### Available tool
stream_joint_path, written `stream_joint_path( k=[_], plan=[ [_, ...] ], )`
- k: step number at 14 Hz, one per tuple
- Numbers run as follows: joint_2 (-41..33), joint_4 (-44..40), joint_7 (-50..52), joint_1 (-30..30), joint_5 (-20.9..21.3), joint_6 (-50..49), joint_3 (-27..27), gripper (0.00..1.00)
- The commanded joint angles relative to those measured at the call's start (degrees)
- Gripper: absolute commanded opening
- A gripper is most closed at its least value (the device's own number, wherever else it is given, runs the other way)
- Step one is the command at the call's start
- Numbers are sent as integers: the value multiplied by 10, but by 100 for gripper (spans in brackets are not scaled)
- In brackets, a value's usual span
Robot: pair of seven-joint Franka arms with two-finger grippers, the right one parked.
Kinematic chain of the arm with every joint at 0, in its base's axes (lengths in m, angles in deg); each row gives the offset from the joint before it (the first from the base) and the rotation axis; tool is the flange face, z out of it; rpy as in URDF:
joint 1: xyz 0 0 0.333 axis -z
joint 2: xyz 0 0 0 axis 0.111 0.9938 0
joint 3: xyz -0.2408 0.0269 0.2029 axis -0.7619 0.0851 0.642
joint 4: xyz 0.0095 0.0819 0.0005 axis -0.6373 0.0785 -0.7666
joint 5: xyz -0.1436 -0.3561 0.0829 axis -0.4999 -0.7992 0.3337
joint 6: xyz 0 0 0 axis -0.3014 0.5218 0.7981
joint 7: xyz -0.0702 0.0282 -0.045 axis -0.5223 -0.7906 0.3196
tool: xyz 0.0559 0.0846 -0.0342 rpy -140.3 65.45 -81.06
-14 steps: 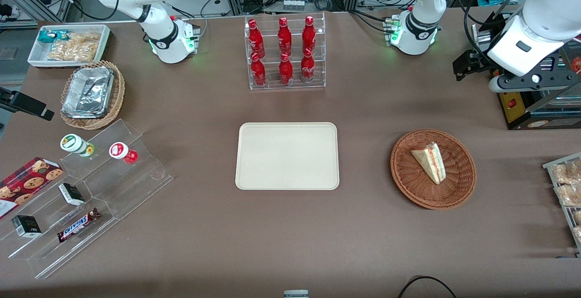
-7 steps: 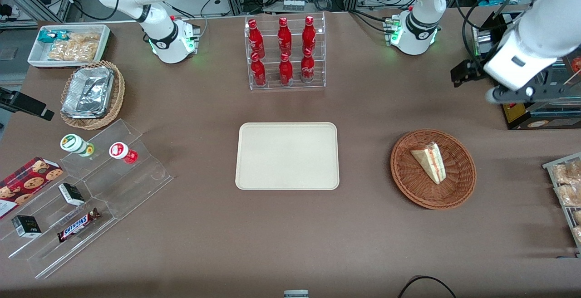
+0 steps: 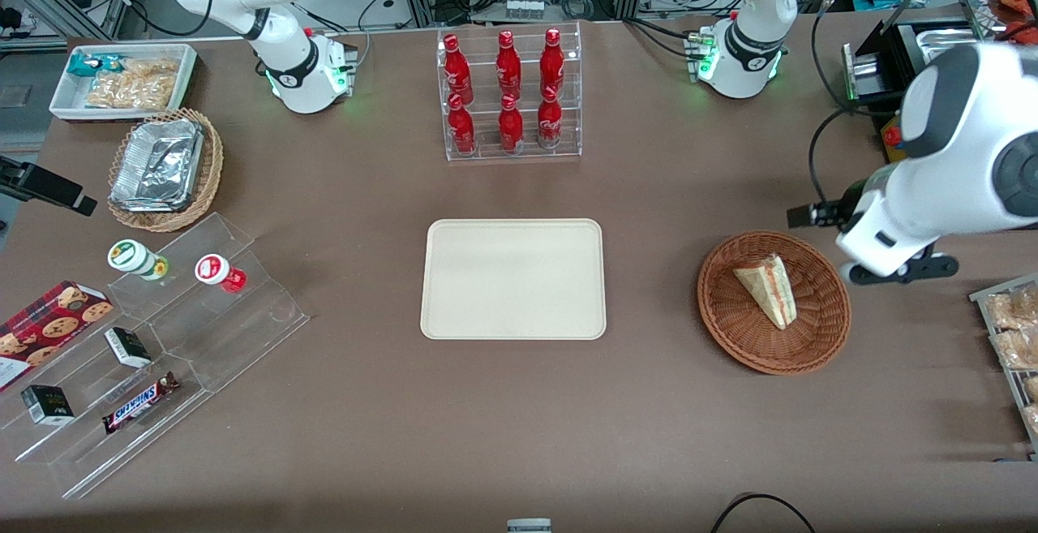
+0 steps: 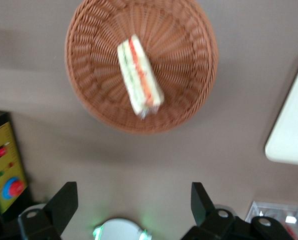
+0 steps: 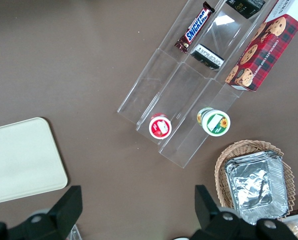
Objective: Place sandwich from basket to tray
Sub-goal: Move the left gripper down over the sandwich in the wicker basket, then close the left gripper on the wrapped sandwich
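The sandwich [image 3: 766, 288], a white wedge with red and green filling on its edge, lies in the reddish-brown wicker basket [image 3: 819, 306]. The cream tray [image 3: 513, 279] sits empty at the table's middle, toward the parked arm's end from the basket. My left gripper [image 3: 815, 214] hangs above the table, just farther from the front camera than the basket's rim. In the left wrist view the gripper [image 4: 134, 200] is open wide and empty, with the sandwich [image 4: 139, 75], the basket [image 4: 189, 95] and a corner of the tray [image 4: 291, 130] below it.
A clear rack of red bottles [image 3: 509, 95] stands farther from the front camera than the tray. A yellow control box [image 4: 6, 170] and a black machine [image 3: 884, 62] sit near the working arm. A rack of snack packets [image 3: 1010, 338] lies at the table's edge.
My left arm has swung down and nearer to the front camera, from beside the black machine to high above the table, still short of the basket. The sandwich, basket and tray have not moved.
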Motion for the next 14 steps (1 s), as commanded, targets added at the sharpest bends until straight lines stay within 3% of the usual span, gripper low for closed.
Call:
stream_joint_path(
  k=[1,3,7,14],
  plan=[
    [-12,75,53,-3,9,95,-4,100],
    [-11,153,111,-4,9,204,7,100],
    [-4,235,196,-7,19,322,31,100],
    [3,290,298,-6,20,405,33,100]
  ],
)
